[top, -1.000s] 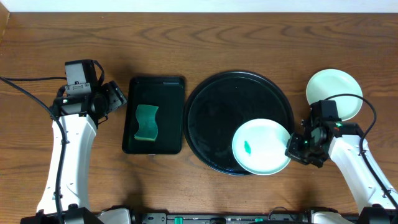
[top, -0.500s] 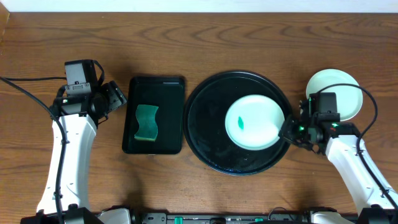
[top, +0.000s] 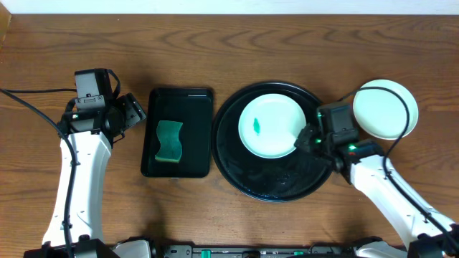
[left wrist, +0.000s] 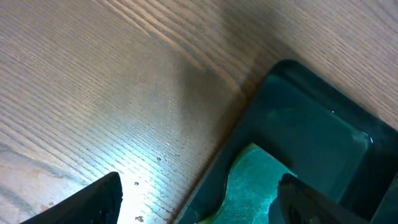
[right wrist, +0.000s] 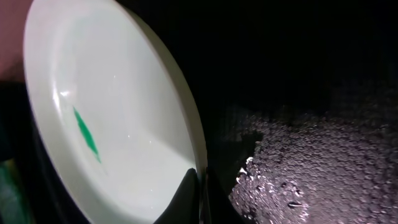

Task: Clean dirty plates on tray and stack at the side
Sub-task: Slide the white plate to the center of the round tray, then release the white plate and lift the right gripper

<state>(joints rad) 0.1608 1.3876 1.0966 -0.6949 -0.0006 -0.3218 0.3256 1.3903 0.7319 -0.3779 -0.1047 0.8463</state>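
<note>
On the wooden tabletop (top: 215, 43), the round black tray (top: 272, 179) lies glossy and beaded with water. Over its far half is a pale plate (top: 276, 132) bearing a small green smear (top: 257, 126). My right jaws are pressed together, pinching its rim. My right arm partly covers the side stack (top: 384, 111), perhaps two plates. My left jaws are spread beside the sponge tray (top: 154, 100).

Wooden table (top: 215, 43) with round tray (top: 281, 185), rectangular tray (top: 195, 115), plate (top: 384, 109)

Smeared mint plate (top: 269, 127) over the wet black tray (top: 247, 175), upper middle; clean pale plate (top: 385, 109) just right of the tray.
</note>
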